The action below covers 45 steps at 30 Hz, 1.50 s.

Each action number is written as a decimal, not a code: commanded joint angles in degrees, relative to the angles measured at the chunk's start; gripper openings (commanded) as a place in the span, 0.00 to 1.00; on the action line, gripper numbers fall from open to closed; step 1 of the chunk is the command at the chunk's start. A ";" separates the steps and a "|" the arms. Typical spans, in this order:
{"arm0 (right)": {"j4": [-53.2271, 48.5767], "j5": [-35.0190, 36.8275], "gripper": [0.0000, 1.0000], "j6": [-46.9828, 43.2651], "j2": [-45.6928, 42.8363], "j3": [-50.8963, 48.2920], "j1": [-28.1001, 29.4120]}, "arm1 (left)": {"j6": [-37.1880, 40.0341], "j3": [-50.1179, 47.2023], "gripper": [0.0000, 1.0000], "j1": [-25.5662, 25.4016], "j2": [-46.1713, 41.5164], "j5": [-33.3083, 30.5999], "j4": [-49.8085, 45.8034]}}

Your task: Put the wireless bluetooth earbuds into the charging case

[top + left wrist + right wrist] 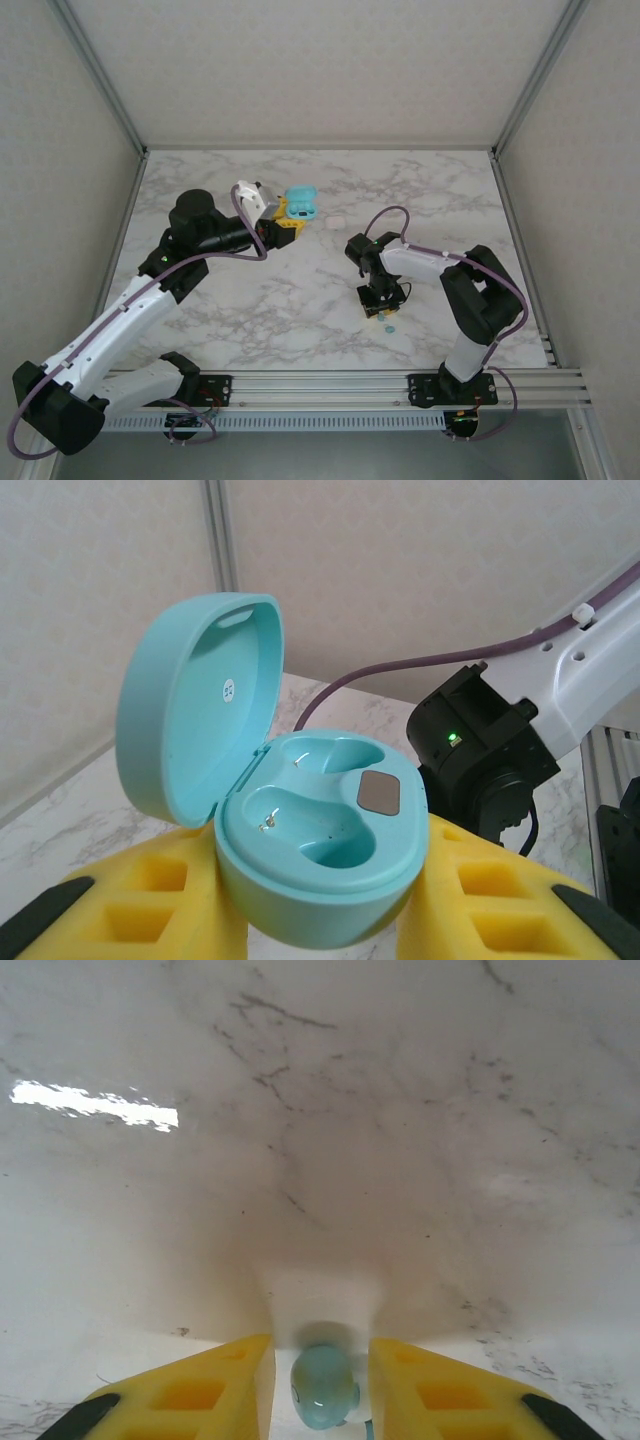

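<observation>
The top view places the left claw at about 12 o'clock of the table, clamped on the teal charging case. It places the right claw at about 4 o'clock, pointing straight down at the marble.

The left wrist view adds the detail. The case sits between the yellow pads with its lid tipped up at 10 o'clock, and both wells are bare.

The right wrist view shows a teal earbud lying on the table between the yellow pads. The claw is narrow around it, with a sliver of gap on each side (not pinched, as far as I can tell).

From above, a teal speck lies at 6 o'clock of the right claw. A pale pink piece lies at 3 o'clock of the case.

The table is white marble with grey veins, boxed in by pale textured walls.
</observation>
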 commanded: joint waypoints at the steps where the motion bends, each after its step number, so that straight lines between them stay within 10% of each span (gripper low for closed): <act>1: -0.57 1.21 0.29 -0.80 0.88 0.12 0.64 | -0.03 0.31 0.22 -0.39 0.08 -0.35 -0.64; 28: -0.48 -0.25 0.20 1.77 -3.40 0.28 0.60 | 0.05 0.54 0.22 -0.40 0.47 -1.96 -1.56; 39: 24.22 -46.00 0.19 17.35 -27.22 -0.89 -10.89 | -2.27 -1.87 0.21 4.88 0.09 -1.85 1.21; 45: 40.53 -59.69 0.19 30.08 -30.10 -0.89 -13.11 | -2.43 -2.23 0.21 5.93 0.59 -0.31 2.21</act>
